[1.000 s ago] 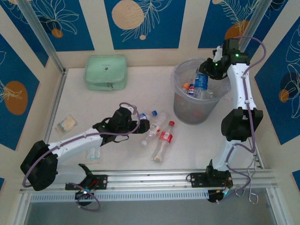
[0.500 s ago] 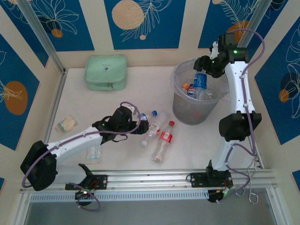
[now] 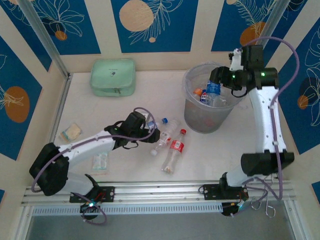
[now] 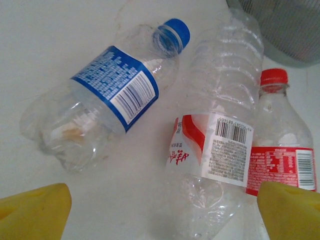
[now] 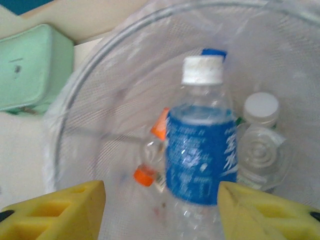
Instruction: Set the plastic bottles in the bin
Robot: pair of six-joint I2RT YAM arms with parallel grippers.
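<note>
Three plastic bottles lie on the table left of the bin: a blue-capped one (image 3: 159, 121) (image 4: 100, 105), a clear one with a red-and-white label (image 3: 166, 135) (image 4: 220, 145), and a red-capped one (image 3: 174, 152) (image 4: 285, 150). My left gripper (image 3: 152, 134) (image 4: 160, 215) hangs open just short of them, nothing between its fingers. The bin (image 3: 207, 112) (image 5: 75, 100) holds several bottles, among them an upright blue-labelled, white-capped one (image 3: 214, 89) (image 5: 200, 150). My right gripper (image 3: 216, 77) (image 5: 160, 210) is open above the bin's open mouth, the blue-labelled bottle standing free below it.
A mint green pouch (image 3: 113, 77) (image 5: 30, 67) sits at the back left. Two small clear packets (image 3: 70, 132) (image 3: 100, 161) lie at the left of the table. A metal rail (image 3: 160, 192) runs along the near edge.
The right arm's forearm and elbow have swung outward to the right while its gripper stays over the bin. The left gripper has stayed in about the same place.
</note>
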